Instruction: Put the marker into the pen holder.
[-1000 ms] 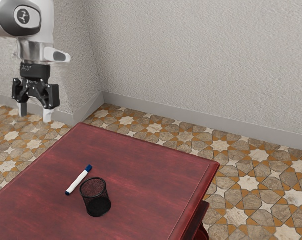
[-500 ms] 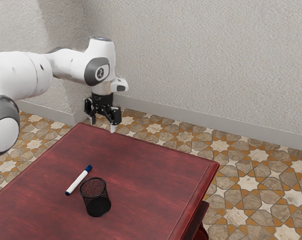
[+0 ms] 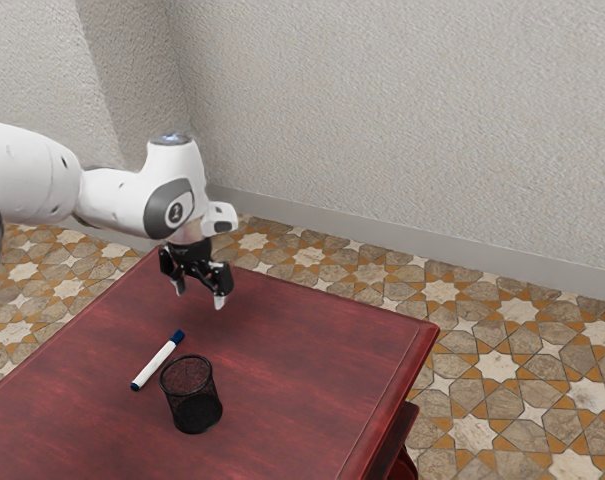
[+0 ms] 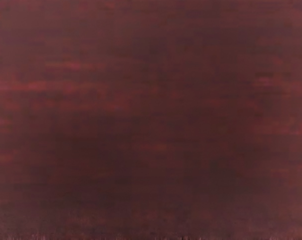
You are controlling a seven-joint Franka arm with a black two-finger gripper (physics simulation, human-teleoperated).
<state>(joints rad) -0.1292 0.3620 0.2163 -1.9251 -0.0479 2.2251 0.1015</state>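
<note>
Exterior view: the hand point(image 3: 199, 294) is seen over the far part of the tabletop point(image 3: 302, 350), fingers spread well apart, nothing held. The marker point(image 3: 157, 365) is lying flat at 7 o'clock from it, blue cap pointed between 1 and 2 o'clock. The pen holder point(image 3: 191, 393) is stood upright just beside, at 4 o'clock from the marker. Main risk: the holder's rim could be clipped and the holder tipped if the hand is lowered too near that side. The marker could be rolled if only one finger is brought against it, or pinched askew if the hand isn't turned to its length; then the rim might be struck at insertion. Clearance under the fingertips can't be told. The arm point(image 3: 112, 195) is cut off at the left edge, the tabletop at the lower edge; the holder's inside is partly masked by its mesh.

Wrist view: dark red, streaked surface, taken as tabletop. Height and aim can't be judged from it, so a misaligned descent could be missed.
</note>
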